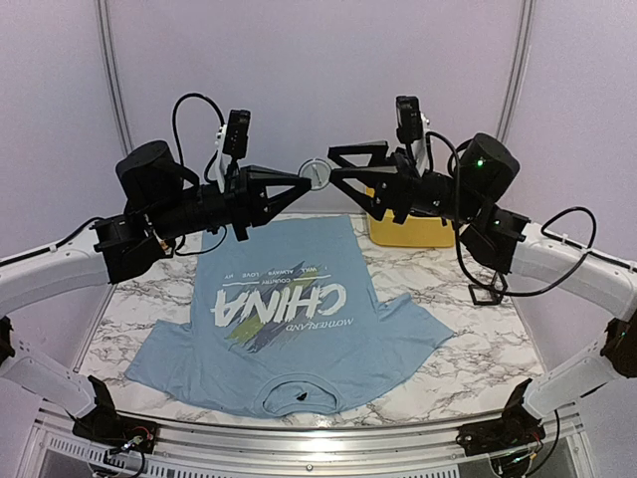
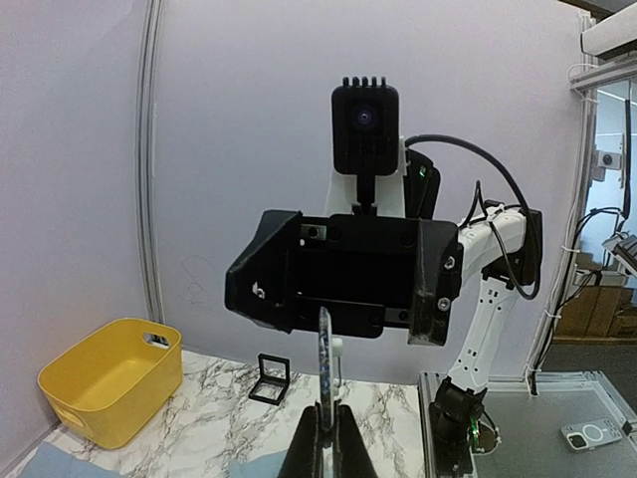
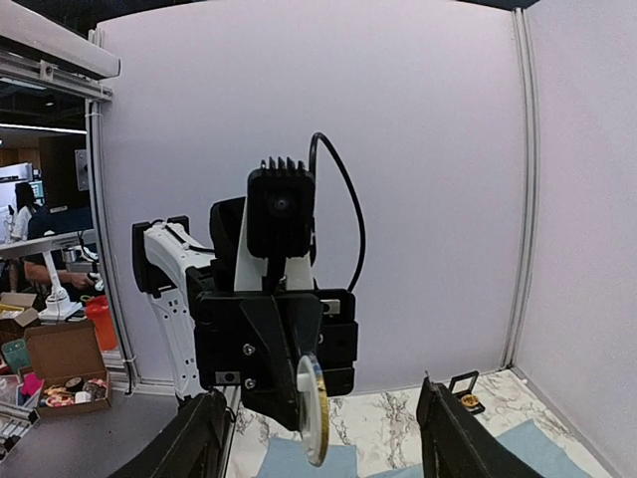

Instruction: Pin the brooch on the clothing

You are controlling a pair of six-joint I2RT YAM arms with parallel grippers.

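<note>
While left fingers [image 2: 307, 453] clamp the brooch [image 1: 317, 173] edge-on above the shirt [image 1: 199, 358], right fingers [image 3: 194, 438] gape wide — apparently to work its pin.

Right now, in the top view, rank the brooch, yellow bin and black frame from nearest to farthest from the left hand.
1. Brooch, gripped in the left hand.
2. Yellow bin, back right.
3. Black frame, far right.
</note>
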